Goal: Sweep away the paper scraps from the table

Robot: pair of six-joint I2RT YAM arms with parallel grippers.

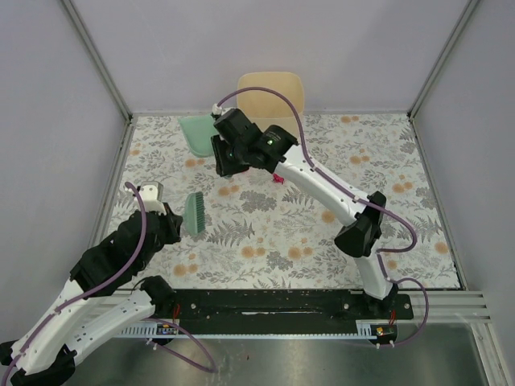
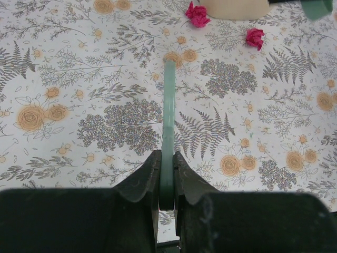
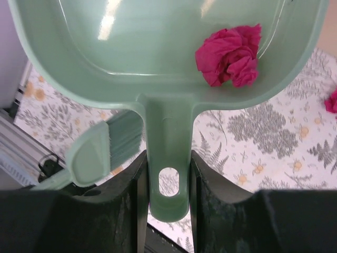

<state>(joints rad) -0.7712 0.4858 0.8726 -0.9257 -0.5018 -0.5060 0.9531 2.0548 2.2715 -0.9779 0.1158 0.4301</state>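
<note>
Right wrist: dustpan (image 3: 131,52) handle clamped by right gripper (image 3: 167,168); one scrap (image 3: 230,55) held in dustpan; brush (image 2: 168,116) clamped by left gripper (image 2: 167,163).

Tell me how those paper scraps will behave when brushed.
Loosely crumpled, the paper scraps are probably very light and may skitter or roll ahead of the brush. Their soft folds should squash rather than break. The one in the dustpan could tumble out if tipped.

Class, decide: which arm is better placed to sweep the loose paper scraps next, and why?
Left. The left fingers grip the brush, and loose paper scraps lie ahead of it. The right fingers hold the dustpan, carrying one scrap.
</note>
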